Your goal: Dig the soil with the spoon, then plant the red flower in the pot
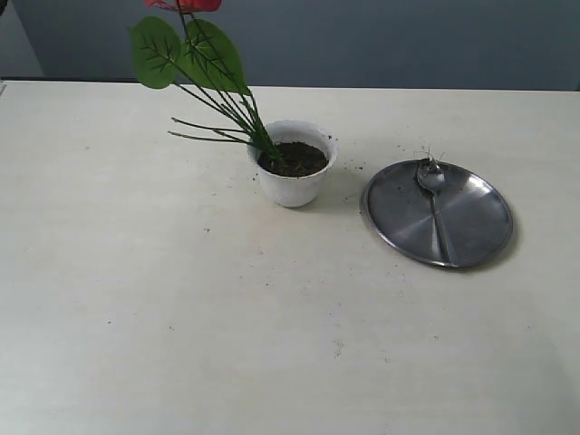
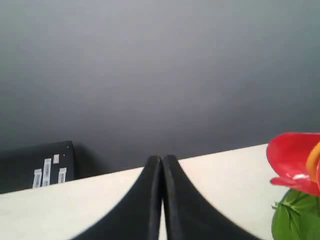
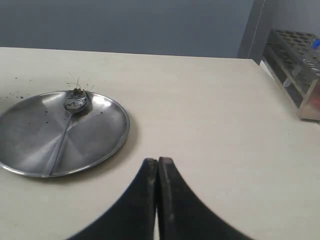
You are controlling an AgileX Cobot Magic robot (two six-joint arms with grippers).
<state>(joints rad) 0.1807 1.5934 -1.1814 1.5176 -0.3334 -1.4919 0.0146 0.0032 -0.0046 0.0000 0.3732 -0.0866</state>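
The white pot [image 1: 293, 181] stands mid-table with dark soil [image 1: 296, 159] inside. The red flower [image 1: 192, 4] leans up and to the left out of the soil, its stems [image 1: 231, 107] rooted in it and its green leaves [image 1: 186, 50] spread above. In the left wrist view the red flower [image 2: 292, 162] shows at one edge, apart from my left gripper [image 2: 162, 159], which is shut on nothing. The spoon [image 1: 433, 190] lies on the round steel plate [image 1: 480, 222], with bits of soil on its head. My right gripper [image 3: 158, 161] is shut and empty, hanging beside the plate [image 3: 105, 135]; the spoon [image 3: 70, 117] rests there.
Soil crumbs [image 1: 358, 168] are scattered on the table between the pot and the plate. A wire rack [image 3: 297, 67] stands past the table's edge in the right wrist view. A dark box with labels [image 2: 42, 167] sits beyond the table in the left wrist view.
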